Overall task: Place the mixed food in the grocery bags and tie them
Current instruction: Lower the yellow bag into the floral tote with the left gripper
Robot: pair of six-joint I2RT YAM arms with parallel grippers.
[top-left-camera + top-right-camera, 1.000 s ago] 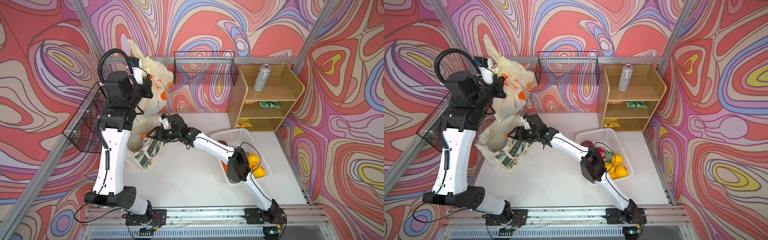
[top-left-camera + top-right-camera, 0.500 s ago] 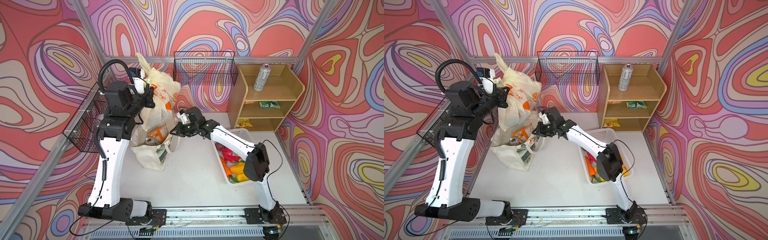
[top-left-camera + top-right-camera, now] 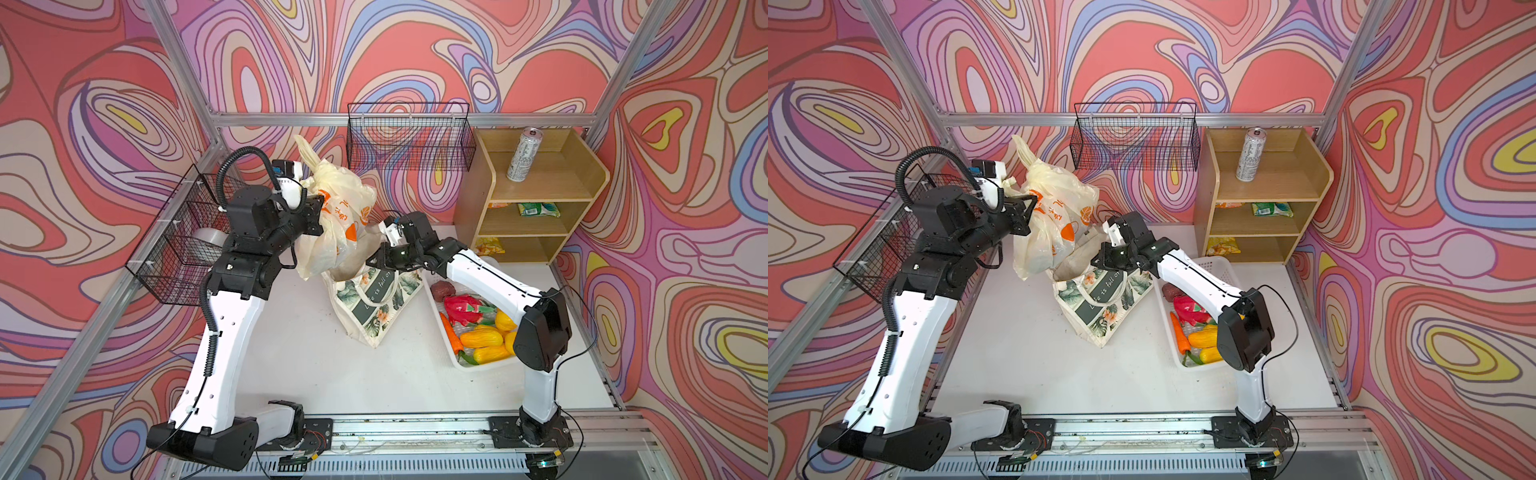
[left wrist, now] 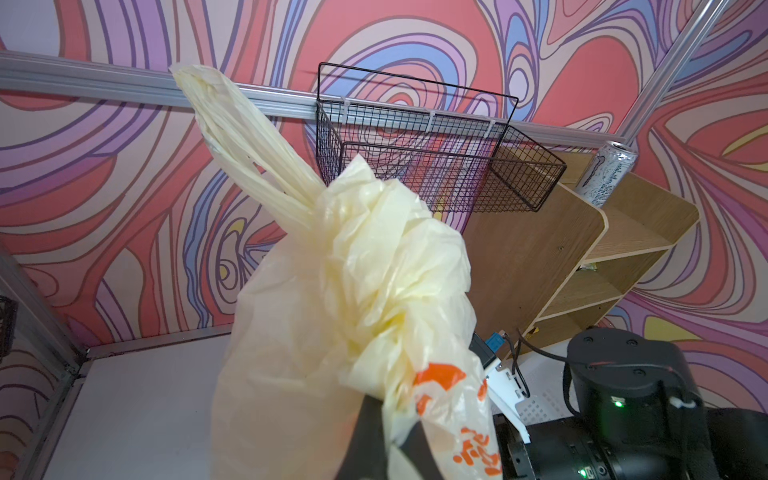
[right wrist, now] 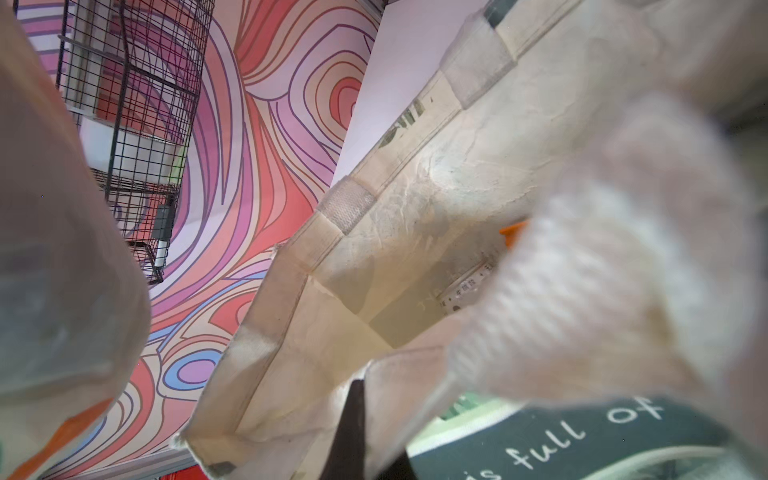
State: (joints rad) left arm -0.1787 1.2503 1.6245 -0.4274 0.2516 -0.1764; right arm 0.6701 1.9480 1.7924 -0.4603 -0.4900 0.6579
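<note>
Top views: you get the whole cell in both, with the two arms meeting over the bags at the back of the white table (image 3: pixel 316 365).
Left gripper (image 3: pixel 316 214): clenched on the bunched neck of the plastic bag (image 3: pixel 338 216), which it holds up off the table.
Plastic bag: it hangs just behind the canvas tote (image 3: pixel 370 307), its lower end against the tote's mouth and one handle loop sticking up.
Right gripper (image 3: pixel 374 262): clamped onto the tote's rim. From above its fingertips show to the left of the wrist.
Canvas tote: it sits upright with the mouth open, between the plastic bag and the white basket (image 3: pixel 484 366).
Left wrist view: this is the close-up you don't get from above. The crumpled bag neck (image 4: pixel 353 291) is pinched against a dark finger (image 4: pixel 359 440), and the wire basket (image 4: pixel 436 166) sits behind. The tote is out of shot here.
Right wrist view: it looks down at a slant into the tote (image 5: pixel 415 232), past a blurry strap (image 5: pixel 602 291). An orange corner (image 5: pixel 513 228) pokes out inside, while from above the inside only looks shadowed.
Drink can (image 3: pixel 524 154): upright on top of the wooden shelf (image 3: pixel 544 187).
Packets: the green packet (image 3: pixel 538 209) is on the middle shelf and the yellow packet (image 3: pixel 490 246) on the bottom one.
Toy fruit (image 3: pixel 478 332): piled in the white basket, partly under the right arm.
</note>
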